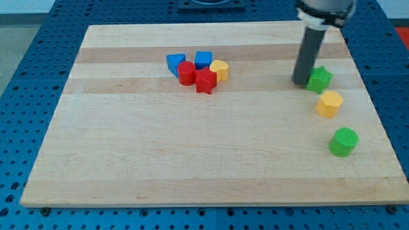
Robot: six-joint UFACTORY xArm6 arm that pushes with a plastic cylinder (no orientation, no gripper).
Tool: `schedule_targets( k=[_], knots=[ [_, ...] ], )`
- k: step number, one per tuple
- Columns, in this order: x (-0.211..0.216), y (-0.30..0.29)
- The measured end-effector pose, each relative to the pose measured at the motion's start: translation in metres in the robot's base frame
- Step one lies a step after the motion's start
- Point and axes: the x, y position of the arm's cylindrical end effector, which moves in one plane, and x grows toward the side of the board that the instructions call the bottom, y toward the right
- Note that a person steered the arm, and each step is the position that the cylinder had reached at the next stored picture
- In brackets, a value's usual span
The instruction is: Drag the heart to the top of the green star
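Observation:
The yellow heart point(219, 69) sits at the right end of a cluster of blocks in the upper middle of the wooden board point(192, 160). The green star point(319, 78) lies far to its right, near the board's right edge. My tip point(300, 82) rests on the board right against the green star's left side, far to the right of the heart. The dark rod rises from it toward the view's top.
The cluster also holds a blue wedge-like block point(174, 63), a blue cube point(203, 59), a round red block point(186, 73) and a red star point(206, 82). A yellow hexagonal block point(330, 103) and a green cylinder point(344, 141) lie below the green star.

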Motion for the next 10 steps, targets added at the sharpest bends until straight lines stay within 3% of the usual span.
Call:
schedule_targets(
  k=[1, 4, 5, 6, 8, 10],
  knots=[
    [0.000, -0.007],
    [-0.083, -0.183],
    [-0.040, -0.230],
    [-0.020, -0.205],
    [-0.051, -0.120],
    [-0.049, -0.217]
  ],
)
